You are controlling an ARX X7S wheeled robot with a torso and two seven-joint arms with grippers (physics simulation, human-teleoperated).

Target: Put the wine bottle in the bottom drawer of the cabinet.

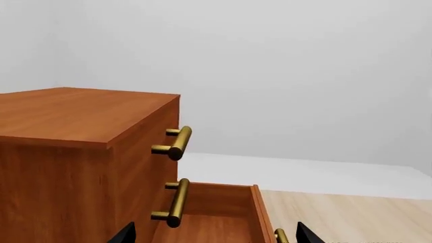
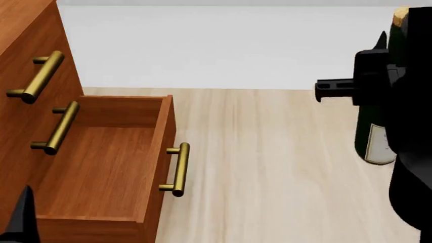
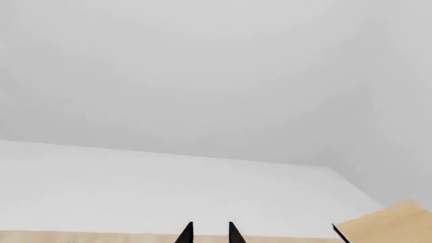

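The reddish-brown cabinet (image 2: 27, 30) stands at the left of the head view and also shows in the left wrist view (image 1: 74, 152). Its bottom drawer (image 2: 101, 167) is pulled out, empty, with its brass handle (image 2: 177, 169) facing the floor space. My left gripper (image 1: 214, 235) is open and empty by the drawer's near left corner; one fingertip (image 2: 24, 212) shows in the head view. The wine bottle (image 2: 375, 131), dark green with a cork (image 2: 401, 15) and a white label, hangs upright at the right, with my right gripper (image 2: 378, 61) closed round its upper part. In the right wrist view the fingertips (image 3: 209, 233) stand close together and the bottle is hidden.
Two upper drawer fronts with brass handles (image 2: 37, 76) (image 2: 59, 126) are shut above the open drawer. Pale wooden floor (image 2: 270, 167) lies between the cabinet and the bottle. A white wall (image 2: 223, 45) is behind. My black right arm (image 2: 412, 152) covers the right edge.
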